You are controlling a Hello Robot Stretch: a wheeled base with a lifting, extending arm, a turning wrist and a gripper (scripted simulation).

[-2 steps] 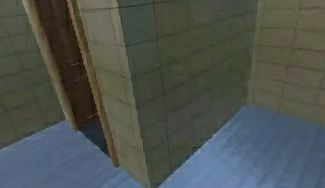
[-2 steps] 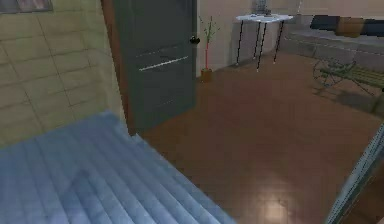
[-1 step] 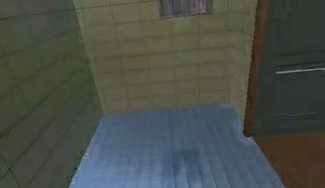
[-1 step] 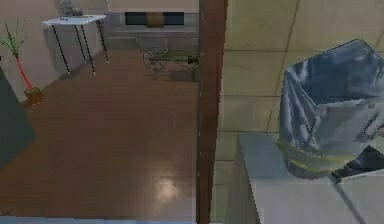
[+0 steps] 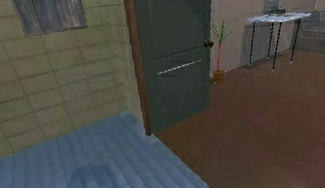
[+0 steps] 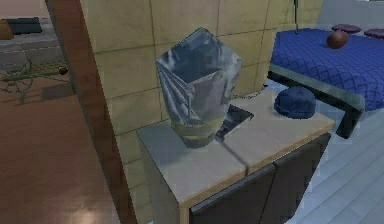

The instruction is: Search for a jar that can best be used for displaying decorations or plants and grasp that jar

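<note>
A wide-mouthed glassy jar stands on the worktop [image 6: 185,168]; right of it a blue lump [image 6: 296,101], farther right a bed [image 6: 320,55]; fingers' state: cannot tell

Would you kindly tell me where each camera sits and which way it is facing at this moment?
Forward view: on the robot, facing ahead and somewhat down over blue floor tiles to a dark door, a white table beyond.
Arm side view: on the robot's body, facing out sideways at a counter bearing a wide-mouthed glassy jar, a blue bed beyond.
Shared: tan tiled wall and brown wood floor.
</note>
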